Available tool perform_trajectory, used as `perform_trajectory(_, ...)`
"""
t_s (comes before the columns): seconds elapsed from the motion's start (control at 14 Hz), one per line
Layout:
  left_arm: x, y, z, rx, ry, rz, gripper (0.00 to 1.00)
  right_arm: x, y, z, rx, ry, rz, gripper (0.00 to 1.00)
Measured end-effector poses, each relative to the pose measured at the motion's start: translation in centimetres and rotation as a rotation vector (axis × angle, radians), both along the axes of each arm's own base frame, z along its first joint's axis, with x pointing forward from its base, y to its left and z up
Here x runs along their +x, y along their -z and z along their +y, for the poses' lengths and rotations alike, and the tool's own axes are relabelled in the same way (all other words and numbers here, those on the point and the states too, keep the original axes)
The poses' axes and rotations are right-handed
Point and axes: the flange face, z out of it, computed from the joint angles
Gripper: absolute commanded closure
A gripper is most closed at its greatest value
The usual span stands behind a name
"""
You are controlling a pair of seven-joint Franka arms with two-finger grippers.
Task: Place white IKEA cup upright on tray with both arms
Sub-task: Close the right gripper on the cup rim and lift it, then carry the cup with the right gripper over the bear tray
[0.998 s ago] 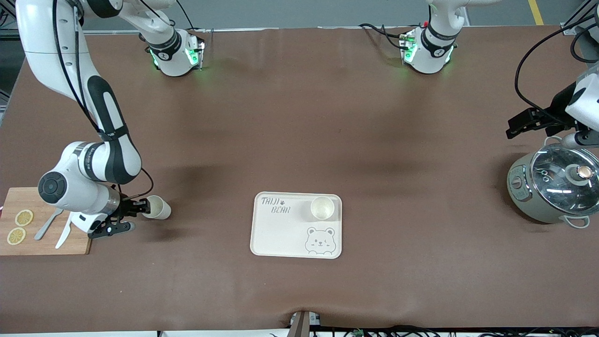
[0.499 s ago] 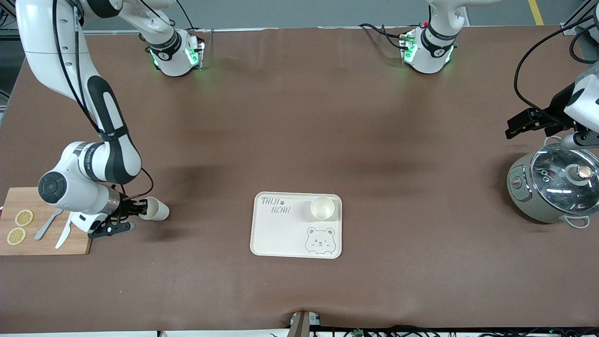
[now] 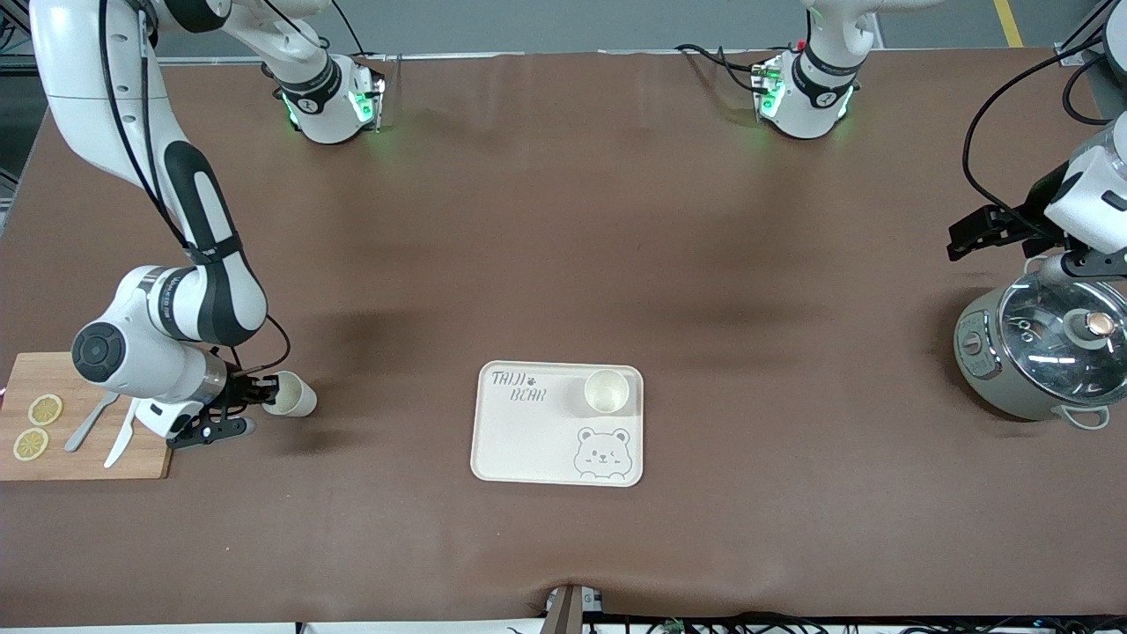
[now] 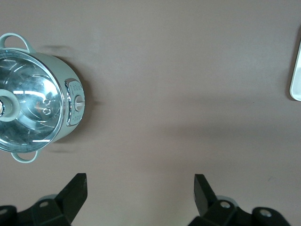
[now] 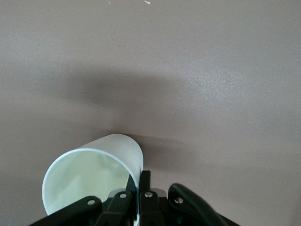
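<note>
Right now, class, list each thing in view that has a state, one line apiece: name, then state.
Cup on table: upright, rim pinched by right gripper.
Tray: empty.
Right gripper: shut on the upright cup's wall.
Left gripper: open, holding nothing, above bare table beside the pot.
Pot: glass lid on.
Cutting board: holds two lemon slices and cutlery.

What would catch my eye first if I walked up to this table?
Probably the right gripper, its fingers pinching the rim of a white cup standing upright beside the cutting board. Next, the cream bear tray mid-table, with nothing on it. The left gripper hangs open above the table beside the glass-lidded pot.
</note>
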Motion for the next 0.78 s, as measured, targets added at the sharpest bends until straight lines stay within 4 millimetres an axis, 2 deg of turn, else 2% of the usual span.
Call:
perform_trajectory(0.29, 0.0, 0.0, 0.0, 0.0, 0.0, 0.0, 0.0, 0.0, -0.1, 0.0, 0.002, 0.0, 0.011, 1.0)
perform_trajectory(0.43, 0.0, 0.0, 0.0, 0.0, 0.0, 0.0, 0.0, 0.2, -1.3, 0.0, 0.009, -0.002, 0.041, 1.0)
perform_trajectory(0.57, 0.0, 0.0, 0.0, 0.0, 0.001, 0.0, 0.0, 0.6, -4.3, 0.0, 0.021, -0.007, 0.071, 1.0)
perform_trajectory(0.78, 0.0, 0.0, -0.1, 0.0, 0.003, -0.001, 0.0, 0.7, -11.1, 0.1, 0.047, -0.019, 0.132, 1.0)
